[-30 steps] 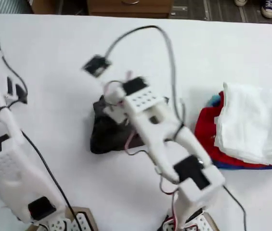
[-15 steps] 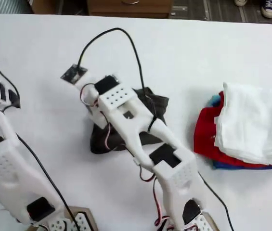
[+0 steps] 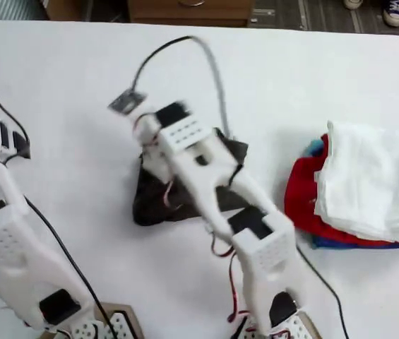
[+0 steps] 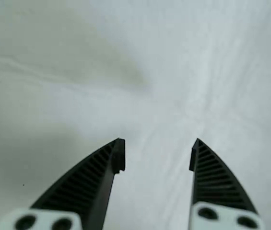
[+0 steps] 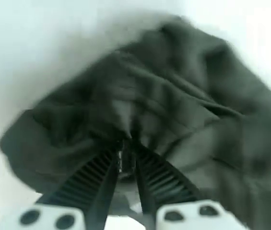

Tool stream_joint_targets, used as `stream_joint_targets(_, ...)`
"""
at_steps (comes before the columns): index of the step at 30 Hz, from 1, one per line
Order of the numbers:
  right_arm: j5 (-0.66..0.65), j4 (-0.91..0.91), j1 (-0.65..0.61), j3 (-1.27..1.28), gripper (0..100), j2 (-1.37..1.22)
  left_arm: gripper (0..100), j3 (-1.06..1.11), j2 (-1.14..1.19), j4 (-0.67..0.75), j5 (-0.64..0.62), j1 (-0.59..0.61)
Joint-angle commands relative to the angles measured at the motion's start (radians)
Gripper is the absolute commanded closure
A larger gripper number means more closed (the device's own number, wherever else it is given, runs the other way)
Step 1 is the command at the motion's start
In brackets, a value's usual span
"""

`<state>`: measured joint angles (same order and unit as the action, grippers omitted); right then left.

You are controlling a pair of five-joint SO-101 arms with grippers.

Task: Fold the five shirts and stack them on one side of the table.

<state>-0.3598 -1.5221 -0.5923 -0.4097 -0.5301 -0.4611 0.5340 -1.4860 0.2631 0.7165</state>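
I noted the right gripper [image 5: 127,153] with its two black ribbed fingers [image 5: 97,179] pressed nearly together, pinching a fold of the crumpled dark grey cotton shirt [image 5: 173,96]. From above, that shirt [image 3: 158,201] lay bunched near the middle of the white cloth-covered table [image 3: 291,78], with the white right arm [image 3: 213,191] stretched over it and hiding most of it. I could not make out the pinch itself from overhead; the wrist camera showed it plainly. The left gripper [image 4: 158,143] was spread wide, its fingers well apart with bare white table cloth between them, touching no garment. The left arm [image 3: 8,240] stood at the left edge of the table, well apart from the dark shirt. On the right side of the table I recorded a stack: a folded white shirt [image 3: 372,180] on top, a red shirt [image 3: 301,194] under it showing along its left side, and a dark blue shirt edge [image 3: 354,244] at the bottom. A small patch of light blue fabric [image 3: 316,147] showed at the stack's far corner; I could not tell which garment it belonged to.
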Motion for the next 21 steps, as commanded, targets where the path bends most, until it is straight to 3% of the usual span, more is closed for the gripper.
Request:
stream_joint_targets(1,-0.06,-0.036,0.116,-0.063,97.8,0.054,76,0.001,-0.069,0.012,0.009,0.008)
stream_joint_targets(9,-0.157,-0.179,0.243,-0.06,97.8,0.093,76,-0.001,-0.069,0.012,0.009,0.005)
stream_joint_targets(15,-0.186,-0.168,0.105,-0.08,97.2,0.199,76,0.002,-0.068,0.037,0.009,0.003)
stream_joint_targets(21,-0.195,-0.056,0.054,-0.075,78.9,0.191,76,0.002,-0.068,0.034,0.009,0.006)
